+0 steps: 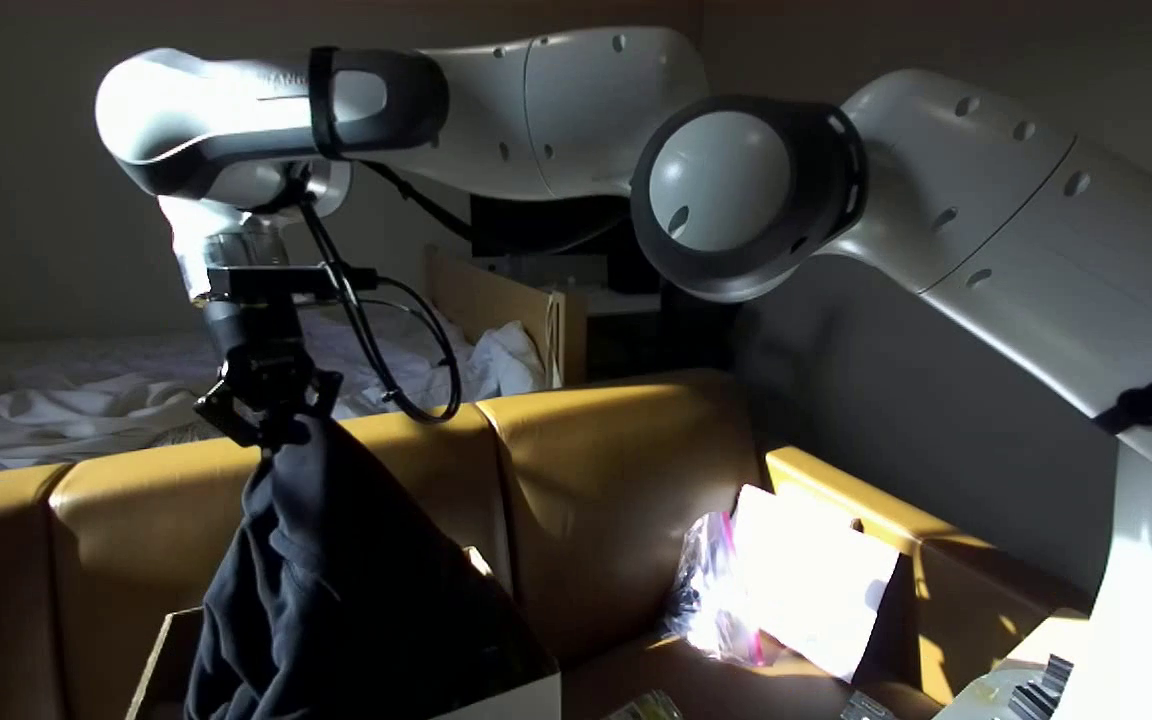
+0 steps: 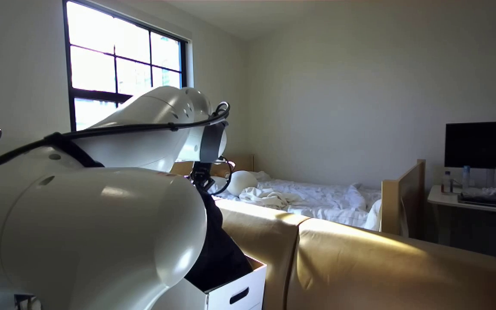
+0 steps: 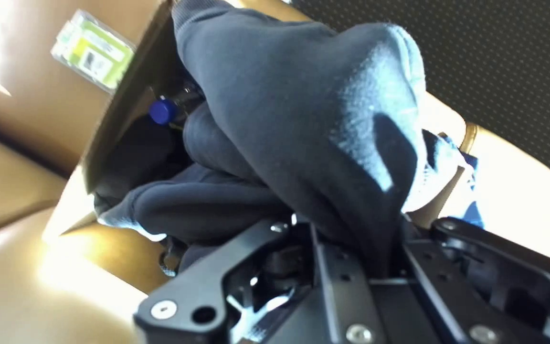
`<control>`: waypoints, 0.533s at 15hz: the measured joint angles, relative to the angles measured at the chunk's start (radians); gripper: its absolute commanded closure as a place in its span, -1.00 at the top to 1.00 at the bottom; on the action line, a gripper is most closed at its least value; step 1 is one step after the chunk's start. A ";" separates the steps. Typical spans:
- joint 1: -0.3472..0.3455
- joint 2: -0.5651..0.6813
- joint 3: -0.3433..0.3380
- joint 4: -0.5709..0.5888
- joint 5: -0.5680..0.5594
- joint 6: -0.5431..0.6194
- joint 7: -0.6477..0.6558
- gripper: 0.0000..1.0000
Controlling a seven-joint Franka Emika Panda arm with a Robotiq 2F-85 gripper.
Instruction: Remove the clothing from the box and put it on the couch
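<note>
The clothing [image 1: 326, 590] is a dark navy, floppy garment. It hangs from my gripper [image 1: 281, 435], which is shut on its upper end above the box. The garment's lower part is still inside the box [image 1: 511, 698], whose white outer wall also shows in an exterior view [image 2: 250, 282]. In the wrist view the clothing [image 3: 294, 105] is pinched between the fingers [image 3: 358, 234] and spreads over the box wall [image 3: 112, 122]. The mustard-yellow couch [image 1: 616, 480] carries the box, close to its backrest [image 2: 360, 258]. The arm hides part of the clothing in an exterior view.
A blue bottle cap [image 3: 162, 111] shows inside the box. A green-and-yellow package [image 3: 96, 52] lies on the couch beside it. A plastic bag [image 1: 716, 590] and a white board [image 1: 806, 580] lean near the armrest [image 1: 836, 500]. A bed with white bedding [image 2: 308, 193] stands behind the couch.
</note>
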 measured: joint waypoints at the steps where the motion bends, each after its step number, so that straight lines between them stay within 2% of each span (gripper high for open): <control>1: -0.007 -0.026 -0.003 0.012 0.000 -0.064 0.019 -0.90; 4: -0.013 -0.105 -0.013 0.046 0.000 -0.212 0.098 -0.90; 8: -0.012 -0.215 -0.033 0.079 -0.012 -0.349 0.179 -0.89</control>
